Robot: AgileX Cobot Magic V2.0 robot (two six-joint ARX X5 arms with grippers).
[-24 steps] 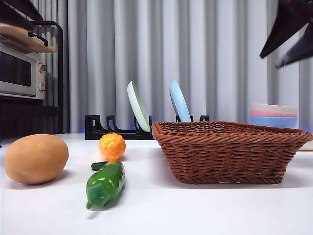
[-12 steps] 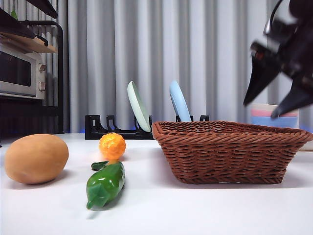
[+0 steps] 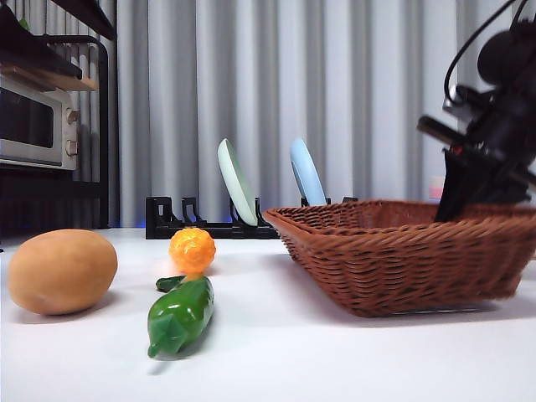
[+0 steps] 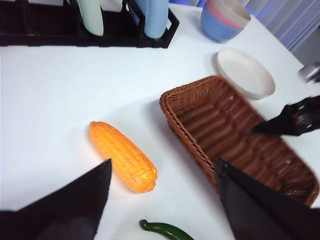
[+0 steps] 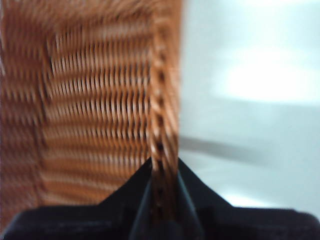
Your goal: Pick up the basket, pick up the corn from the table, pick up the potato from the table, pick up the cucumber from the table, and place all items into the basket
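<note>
I've got the right pincer [image 5: 161,192] clamped on the basket [image 3: 410,255] rim at 3 o'clock on the bench, far side tilting up w/ blur, so I lift slow & level, left pincer [image 4: 162,192] wide open, empty, above the corn [image 4: 122,156].

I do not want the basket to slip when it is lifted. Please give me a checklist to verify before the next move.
1. Right claw closed on the basket rim: ok.
2. Grip firm enough for lifting: cannot tell, picture blurred.
3. Basket level: not ok, it is tilted.
4. Left claw open and apart from the basket: ok.
5. Corn, potato, cucumber on the table, outside the basket: ok.
</note>
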